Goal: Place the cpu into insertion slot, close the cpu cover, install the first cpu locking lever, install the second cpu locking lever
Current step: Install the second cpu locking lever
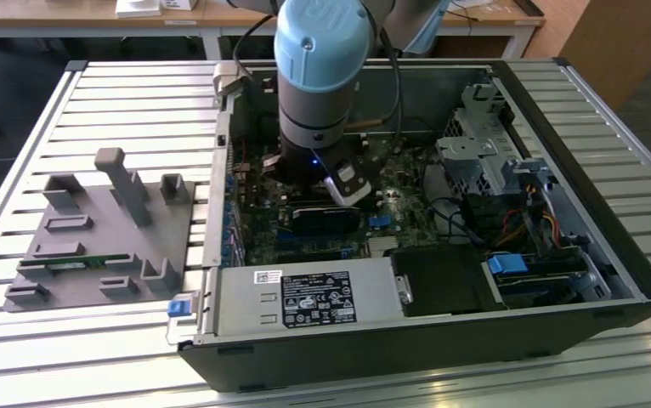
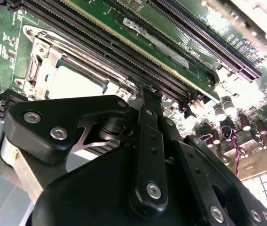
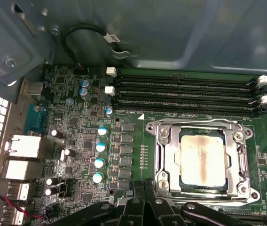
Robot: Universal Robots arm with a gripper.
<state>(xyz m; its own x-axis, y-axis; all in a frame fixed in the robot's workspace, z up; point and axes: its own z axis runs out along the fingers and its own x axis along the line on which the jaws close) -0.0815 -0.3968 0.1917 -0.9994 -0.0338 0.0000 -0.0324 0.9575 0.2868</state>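
Cpu (image 3: 203, 161) sits in slot (image 3: 239, 162), cover (image 3: 167, 147) down around it. My end effector (image 2: 148, 92) hovers just beside the socket, fingers pressed together, empty.

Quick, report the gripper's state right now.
Gripper: shut and empty; it hangs just beside the insertion slot, where the cpu already sits under the closed cpu cover.
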